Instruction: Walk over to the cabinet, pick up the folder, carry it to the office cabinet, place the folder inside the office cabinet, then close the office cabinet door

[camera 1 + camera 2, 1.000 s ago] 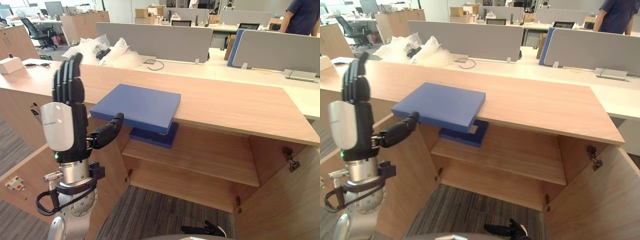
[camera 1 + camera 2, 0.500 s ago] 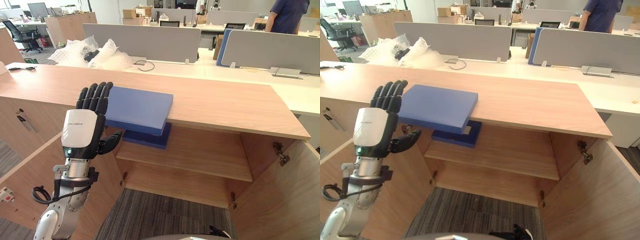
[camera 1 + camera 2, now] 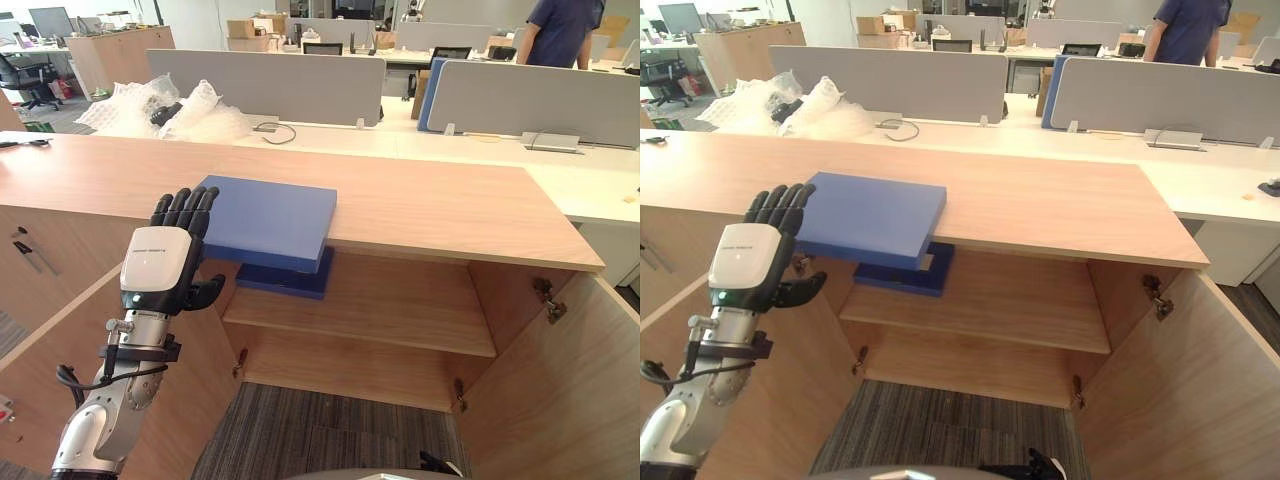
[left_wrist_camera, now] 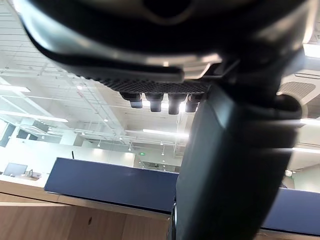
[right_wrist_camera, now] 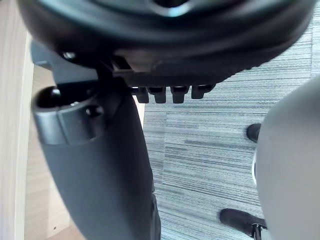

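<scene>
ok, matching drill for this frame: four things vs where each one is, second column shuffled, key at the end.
1. top blue folder
2. lower blue folder
3. bubble wrap
4. left hand

A. on the shelf inside the open cabinet
B. on the far desk, toward the left
C. on the cabinet top, overhanging its front edge
D. raised left of the opening, fingers straight

Pairs: 1-C, 2-A, 3-B, 4-D

The left hand (image 3: 160, 268) has black fingers (image 3: 184, 206), a white back plate and a silver-grey wrist.
</scene>
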Motion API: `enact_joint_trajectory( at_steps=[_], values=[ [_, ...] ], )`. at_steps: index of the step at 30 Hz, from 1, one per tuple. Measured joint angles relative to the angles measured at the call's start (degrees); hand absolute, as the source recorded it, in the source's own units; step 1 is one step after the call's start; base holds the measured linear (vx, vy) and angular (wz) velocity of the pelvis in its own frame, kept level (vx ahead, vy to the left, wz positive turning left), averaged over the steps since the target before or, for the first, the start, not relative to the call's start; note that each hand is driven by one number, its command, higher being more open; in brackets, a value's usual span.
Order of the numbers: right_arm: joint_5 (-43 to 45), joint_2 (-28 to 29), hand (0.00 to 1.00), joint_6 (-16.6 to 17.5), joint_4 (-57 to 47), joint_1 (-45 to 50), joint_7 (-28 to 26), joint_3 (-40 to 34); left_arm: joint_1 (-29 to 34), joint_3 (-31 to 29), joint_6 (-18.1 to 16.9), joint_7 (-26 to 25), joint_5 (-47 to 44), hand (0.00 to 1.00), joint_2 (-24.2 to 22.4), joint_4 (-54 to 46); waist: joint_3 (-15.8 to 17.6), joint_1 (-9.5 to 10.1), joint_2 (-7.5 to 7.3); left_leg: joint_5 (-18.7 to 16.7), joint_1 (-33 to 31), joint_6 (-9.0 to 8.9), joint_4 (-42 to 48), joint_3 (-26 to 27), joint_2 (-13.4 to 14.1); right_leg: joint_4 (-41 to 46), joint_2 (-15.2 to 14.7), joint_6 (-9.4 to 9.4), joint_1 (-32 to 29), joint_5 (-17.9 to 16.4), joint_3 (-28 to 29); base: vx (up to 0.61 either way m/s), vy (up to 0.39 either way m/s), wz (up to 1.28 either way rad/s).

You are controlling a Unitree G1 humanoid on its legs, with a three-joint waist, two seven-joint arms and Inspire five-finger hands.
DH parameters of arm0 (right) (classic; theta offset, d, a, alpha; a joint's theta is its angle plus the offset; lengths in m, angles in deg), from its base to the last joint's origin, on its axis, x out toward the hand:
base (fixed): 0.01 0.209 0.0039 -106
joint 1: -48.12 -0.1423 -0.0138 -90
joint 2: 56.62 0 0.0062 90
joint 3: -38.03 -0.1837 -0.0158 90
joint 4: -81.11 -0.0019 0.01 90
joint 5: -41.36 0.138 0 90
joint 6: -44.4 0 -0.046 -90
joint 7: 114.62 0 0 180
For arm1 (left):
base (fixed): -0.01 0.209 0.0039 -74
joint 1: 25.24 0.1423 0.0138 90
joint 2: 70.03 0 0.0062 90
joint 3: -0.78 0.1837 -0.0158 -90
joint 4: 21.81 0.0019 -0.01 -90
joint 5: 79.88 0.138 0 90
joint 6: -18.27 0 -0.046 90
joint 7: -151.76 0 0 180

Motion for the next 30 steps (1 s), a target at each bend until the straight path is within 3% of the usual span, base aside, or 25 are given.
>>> enact_joint_trajectory(
  at_steps=[6, 22, 23, 30],
  values=[
    [-0.03, -0.74, 1.0, 0.01, -0.63, -0.59, -0.02, 0.02, -2.45, 2.3, 0.59, 0.04, 3.88, 1.0, 0.29, 4.3, 0.68, -1.34, 1.06, 0.0, 0.46, 0.02, -0.37, 0.46, 0.01, 0.02, -0.03, -0.07, 0.05, 0.12, 0.47, 0.0, -0.003, -0.02],
    [-0.05, -1.34, 1.0, -0.01, -1.87, -0.08, 0.09, 0.04, -8.58, 7.11, 2.77, 0.41, 4.4, 1.0, 0.63, 11.79, 0.61, -2.12, 1.17, 0.02, 1.05, 0.06, -0.37, 2.44, 0.1, -0.15, -0.1, 0.23, -0.31, 1.18, 2.36, -0.02, 0.002, -0.06],
    [-0.05, -1.34, 1.0, -0.01, -1.94, -0.03, 0.09, 0.06, -8.61, 7.35, 2.93, 0.44, 4.43, 0.0, 0.67, 12.57, 0.57, -2.13, 1.15, 0.03, 1.05, 0.07, -0.37, 2.8, 0.08, -0.26, -0.12, 0.31, -0.44, 1.27, 2.67, -0.03, 0.012, -0.13],
    [-0.04, -1.33, 1.0, -0.02, -2.22, 0.07, 0.19, -0.01, -12.2, 8.12, 5.06, -0.01, 6.37, 0.0, 0.77, 16.23, 0.54, -2.59, 1.15, 0.22, 1.01, 0.29, -0.38, 3.18, 0.07, -0.35, -0.08, 0.37, -0.68, 1.52, 3.1, -0.01, 0.0, -0.03]
  ],
)
